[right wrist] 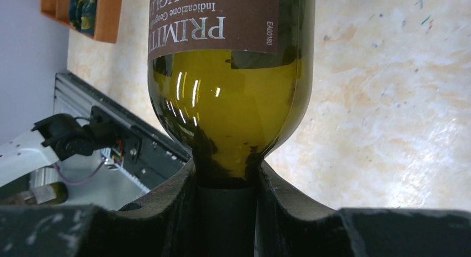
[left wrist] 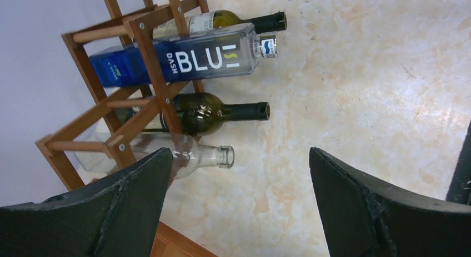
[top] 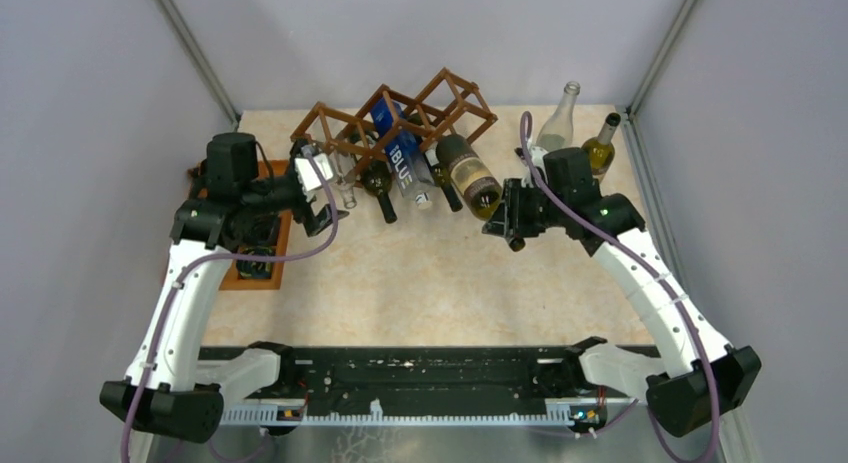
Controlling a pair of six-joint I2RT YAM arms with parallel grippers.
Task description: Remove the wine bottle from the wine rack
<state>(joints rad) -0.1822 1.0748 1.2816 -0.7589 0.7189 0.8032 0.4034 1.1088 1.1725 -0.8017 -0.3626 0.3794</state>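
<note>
The reddish-brown wine rack (top: 318, 109) stands at the back middle of the table and also shows in the left wrist view (left wrist: 149, 57). My right gripper (top: 512, 223) is shut on the neck of an olive-green wine bottle (top: 468, 173) with a brown label (right wrist: 228, 101). That bottle lies tilted with its base at the rack's right end; I cannot tell whether it still rests in a cell. My right gripper (right wrist: 226, 174) has both fingers clamped against the neck. My left gripper (top: 320, 188) is open and empty by the rack's left end (left wrist: 239, 157).
In the rack lie a blue square bottle (left wrist: 189, 60), a dark green bottle (left wrist: 211, 111), a clear bottle (left wrist: 205, 156) and another labelled bottle (left wrist: 222, 21). Two bottles stand at back right (top: 560, 118) (top: 600, 143). An orange-brown tray (top: 262, 268) lies left.
</note>
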